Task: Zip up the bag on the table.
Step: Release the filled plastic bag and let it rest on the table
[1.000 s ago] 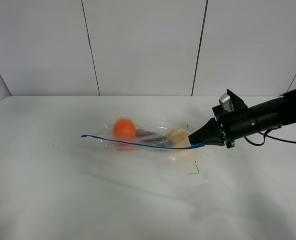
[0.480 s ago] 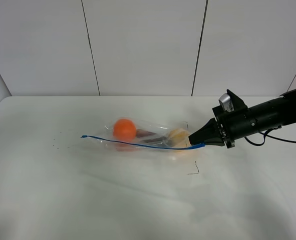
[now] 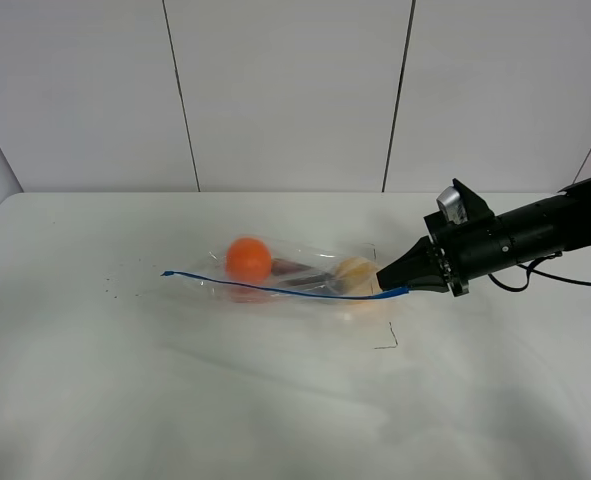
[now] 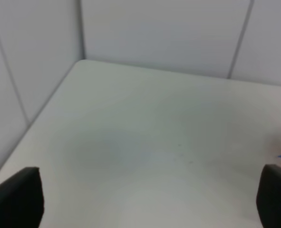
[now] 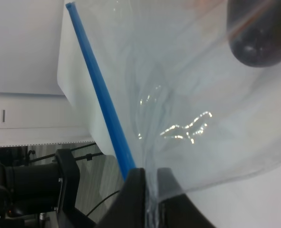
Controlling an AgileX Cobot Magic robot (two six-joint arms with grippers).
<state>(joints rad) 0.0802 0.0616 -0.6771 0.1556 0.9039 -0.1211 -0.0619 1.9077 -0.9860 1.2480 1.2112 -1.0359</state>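
The right claw (image 3: 385, 284) is pressed together on the end of the blue zip strip (image 3: 275, 289), pinching the corner of the bag (image 3: 320, 258) just as it did a second ago. The bag lies on the table (image 3: 275, 400) and stretches away from this claw, with the yellow pear (image 3: 353, 270) nearest it, the dark eggplant (image 3: 297, 267) next and the orange (image 3: 247, 258) farthest. The left claw (image 4: 145, 204) hangs spread wide over the table. Only the left claw has shifted.

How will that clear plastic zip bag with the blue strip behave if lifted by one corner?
Probably floppy: the clear plastic zip bag looks thin and creased where the right gripper pinches its corner. Likely to sag, since the round orange fruit inside could roll to the low end.
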